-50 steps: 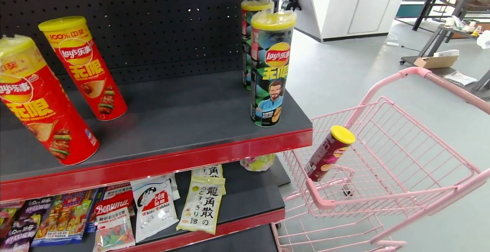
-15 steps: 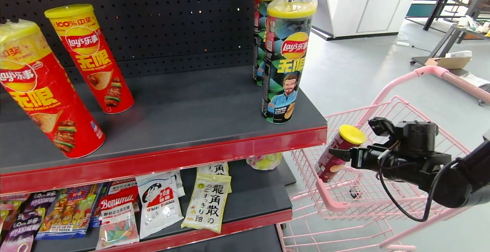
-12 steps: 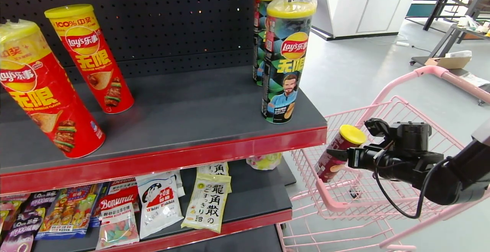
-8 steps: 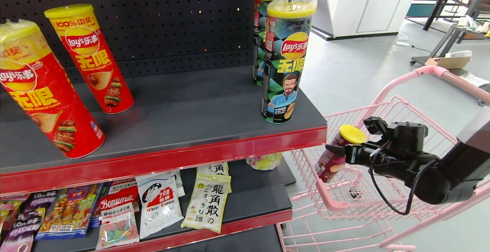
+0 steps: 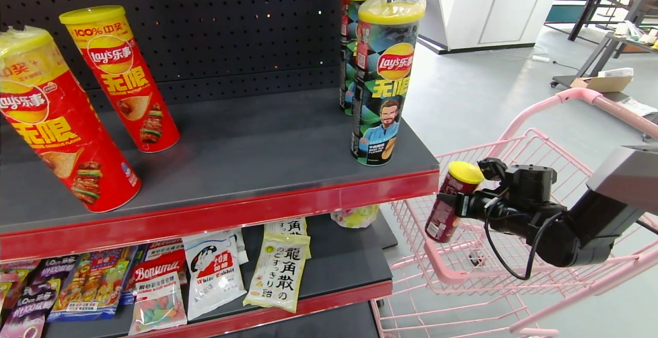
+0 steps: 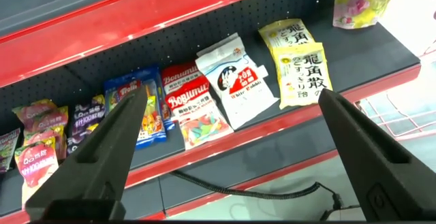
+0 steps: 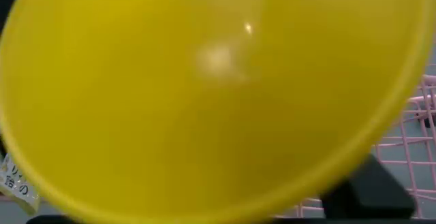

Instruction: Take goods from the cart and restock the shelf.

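Note:
A dark red chips can point(image 5: 446, 212) with a yellow lid point(image 7: 204, 88) stands nearly upright at the front left corner of the pink cart point(image 5: 540, 107). My right gripper point(image 5: 459, 203) is shut on its upper part, just below the lid. The upper shelf point(image 5: 247, 148) carries two red chips cans point(image 5: 123, 78) on its left side. Two green-and-black cans point(image 5: 383, 86) stand at its right end, with open room between the two groups. My left gripper point(image 6: 231, 93) is open in front of the lower shelf point(image 6: 381, 67), with nothing between its fingers.
Snack bags point(image 5: 205, 276) lie in a row on the lower shelf, among them a white bag point(image 6: 235, 77) and yellow bags point(image 6: 300, 71). The shelf's red front lip point(image 5: 257, 207) runs close to the cart's left rim. Grey floor stretches beyond the cart.
The right arm came into the cart and shut on the dark red can. The can went from leaning to nearly upright and shifted slightly left. The head view shifted early on.

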Motion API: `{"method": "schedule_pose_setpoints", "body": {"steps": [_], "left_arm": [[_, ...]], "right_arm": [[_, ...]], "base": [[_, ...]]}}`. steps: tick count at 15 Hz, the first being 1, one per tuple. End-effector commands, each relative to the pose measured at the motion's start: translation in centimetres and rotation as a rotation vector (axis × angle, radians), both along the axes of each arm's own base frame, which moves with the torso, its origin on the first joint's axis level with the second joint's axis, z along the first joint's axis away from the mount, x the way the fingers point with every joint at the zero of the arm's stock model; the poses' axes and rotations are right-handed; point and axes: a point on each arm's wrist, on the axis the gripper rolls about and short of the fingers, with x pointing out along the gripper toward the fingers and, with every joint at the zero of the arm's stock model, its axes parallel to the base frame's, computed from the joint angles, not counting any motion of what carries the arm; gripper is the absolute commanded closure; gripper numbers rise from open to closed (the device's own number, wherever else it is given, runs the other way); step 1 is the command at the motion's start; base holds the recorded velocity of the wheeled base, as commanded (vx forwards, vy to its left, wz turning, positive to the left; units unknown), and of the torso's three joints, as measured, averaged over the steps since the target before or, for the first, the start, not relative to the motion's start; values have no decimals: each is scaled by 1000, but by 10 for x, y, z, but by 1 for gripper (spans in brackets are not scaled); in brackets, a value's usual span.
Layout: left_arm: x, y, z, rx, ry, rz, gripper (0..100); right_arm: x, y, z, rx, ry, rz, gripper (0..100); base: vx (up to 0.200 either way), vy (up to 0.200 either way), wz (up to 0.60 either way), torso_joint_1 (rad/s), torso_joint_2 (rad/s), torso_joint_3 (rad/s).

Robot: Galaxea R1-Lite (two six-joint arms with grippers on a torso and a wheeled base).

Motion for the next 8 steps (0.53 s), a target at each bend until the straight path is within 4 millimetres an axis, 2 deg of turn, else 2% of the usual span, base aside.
{"method": "schedule_pose_setpoints", "body": {"steps": [1,3,4,5,7,8], "left_arm": [[0,0,1,1,3,1,0],[0,0,1,0,0,1,0],[0,0,1,0,-1,-1,0],[0,0,1,-1,-3,-1,0],[0,0,4,-3,-12,-2,0],[-1,0,4,-4,-11,-7,0]], "right_arm": [[1,1,-2,0,3,1,100],[-3,1,9,-1,-19,0,100],[-12,0,34,-4,-72,-5,100],[-17,0,50,-3,-114,-6,100],[-40,-4,111,-14,-227,-9,100],[-61,-6,142,-23,-252,-9,100]], "base": [[0,0,0,0,0,0],[0,0,0,0,0,0],[0,0,0,0,0,0],[0,0,0,0,0,0],[0,0,0,0,0,0],[0,0,0,0,0,0]]}}
